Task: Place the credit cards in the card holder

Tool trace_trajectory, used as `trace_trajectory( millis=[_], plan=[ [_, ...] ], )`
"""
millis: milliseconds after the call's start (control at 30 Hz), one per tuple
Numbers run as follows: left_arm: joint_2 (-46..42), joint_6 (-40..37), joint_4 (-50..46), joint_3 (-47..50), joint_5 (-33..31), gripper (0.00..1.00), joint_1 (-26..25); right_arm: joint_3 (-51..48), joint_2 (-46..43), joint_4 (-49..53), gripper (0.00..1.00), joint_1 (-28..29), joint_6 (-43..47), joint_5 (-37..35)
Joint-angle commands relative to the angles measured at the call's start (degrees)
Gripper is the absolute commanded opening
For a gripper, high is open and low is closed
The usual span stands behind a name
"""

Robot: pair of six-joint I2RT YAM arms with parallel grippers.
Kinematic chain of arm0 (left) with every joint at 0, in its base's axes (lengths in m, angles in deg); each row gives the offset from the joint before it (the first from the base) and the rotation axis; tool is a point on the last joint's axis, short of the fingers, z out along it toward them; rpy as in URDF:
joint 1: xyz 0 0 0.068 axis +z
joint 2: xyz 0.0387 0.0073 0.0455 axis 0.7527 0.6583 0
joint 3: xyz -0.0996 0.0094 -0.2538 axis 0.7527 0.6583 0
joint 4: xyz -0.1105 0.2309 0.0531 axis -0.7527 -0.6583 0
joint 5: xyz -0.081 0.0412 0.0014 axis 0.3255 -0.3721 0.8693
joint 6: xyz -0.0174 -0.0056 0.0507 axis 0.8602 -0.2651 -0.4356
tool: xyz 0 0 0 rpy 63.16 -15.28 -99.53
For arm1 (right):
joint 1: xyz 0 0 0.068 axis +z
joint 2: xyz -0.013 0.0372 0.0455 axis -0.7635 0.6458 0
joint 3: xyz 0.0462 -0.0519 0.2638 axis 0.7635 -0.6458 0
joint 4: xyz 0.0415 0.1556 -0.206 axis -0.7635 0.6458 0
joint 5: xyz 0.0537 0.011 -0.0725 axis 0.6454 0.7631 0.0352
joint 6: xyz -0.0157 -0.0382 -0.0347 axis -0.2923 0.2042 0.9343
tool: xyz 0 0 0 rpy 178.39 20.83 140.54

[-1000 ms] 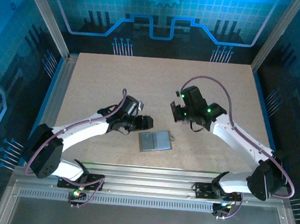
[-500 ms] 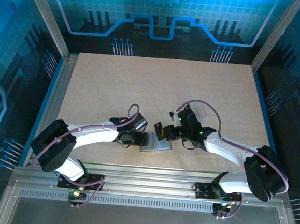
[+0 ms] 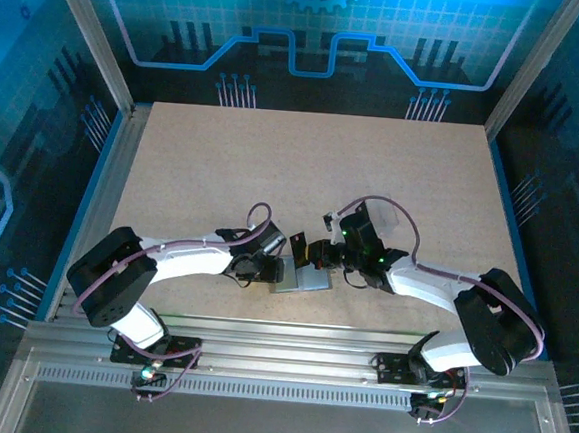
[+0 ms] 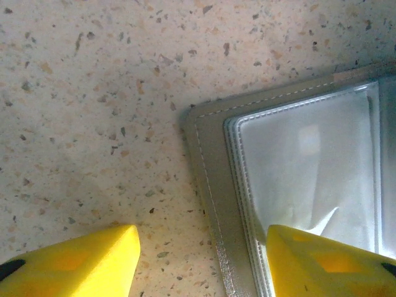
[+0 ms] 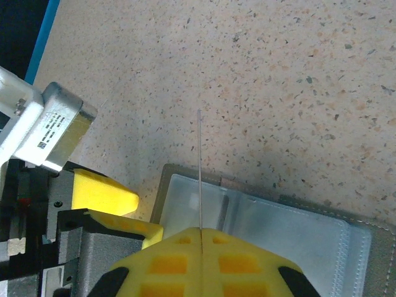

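Pinching a credit card [image 5: 199, 167] edge-on, my right gripper [image 5: 202, 231] has its yellow fingers pressed together, and the thin card sticks straight out past the tips. Just below and ahead of them lies the card holder [image 5: 297, 229], open flat on the speckled table [image 5: 309, 74] with its clear pockets facing up. My left gripper [image 4: 203, 244] is spread and straddles the holder's stitched edge, one finger [image 4: 322, 263] over a clear pocket, the other over bare table just beside it. Both grippers hang close together above the holder.
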Motion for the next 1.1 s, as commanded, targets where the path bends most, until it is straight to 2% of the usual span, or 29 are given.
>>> trace_trajectory(
  millis=[0,533,1067],
  plan=[
    [1.38,1.43,2.27,2.14,1.1,0.57,-0.64,-0.86,0.64,-1.34,0.0,0.99,-0.53,-0.61],
    [2.7,2.21,3.02,2.77,0.76,0.55,-1.9,-1.91,0.42,0.51,0.0,2.93,-0.35,-5.72],
    [4.01,2.04,3.26,2.35,1.0,0.55,-1.89,-2.54,0.98,-3.07,0.0,3.18,-3.6,-2.2]
  ],
)
